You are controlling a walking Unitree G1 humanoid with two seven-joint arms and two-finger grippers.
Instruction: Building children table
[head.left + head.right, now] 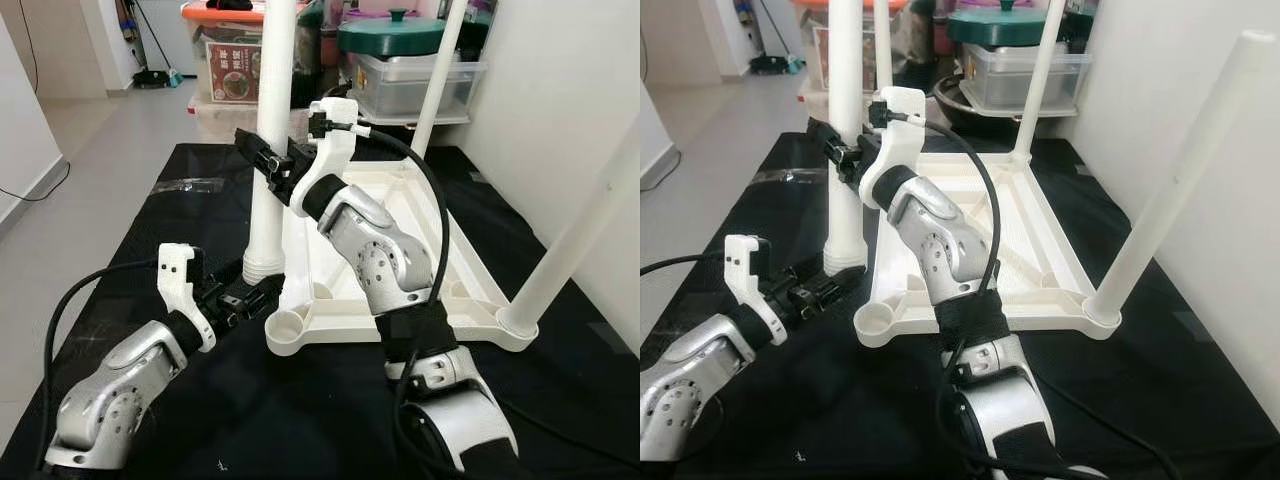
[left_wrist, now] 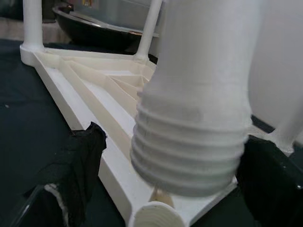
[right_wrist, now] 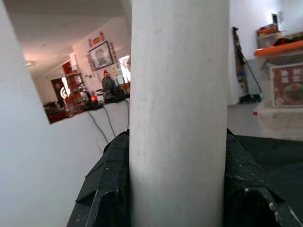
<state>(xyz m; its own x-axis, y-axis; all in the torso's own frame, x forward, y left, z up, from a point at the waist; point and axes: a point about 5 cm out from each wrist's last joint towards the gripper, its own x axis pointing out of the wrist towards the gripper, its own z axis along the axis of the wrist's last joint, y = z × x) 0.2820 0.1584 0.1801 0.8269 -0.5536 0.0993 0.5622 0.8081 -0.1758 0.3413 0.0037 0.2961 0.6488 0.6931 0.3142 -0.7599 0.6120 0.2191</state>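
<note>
Right claw (image 1: 275, 165) clenched on loose table leg (image 1: 268, 150) mid-frame; left claw (image 1: 245, 298) open at its threaded end beside the empty corner socket (image 1: 290, 327) of upturned tabletop (image 1: 400, 290). Risk: leg misaligned with socket, cross-threading or slipping.

Upturned white table top (image 1: 1040, 270) on black mat (image 1: 1160, 400), right tool (image 1: 845, 155) gripping loose leg (image 1: 846, 130)
</note>
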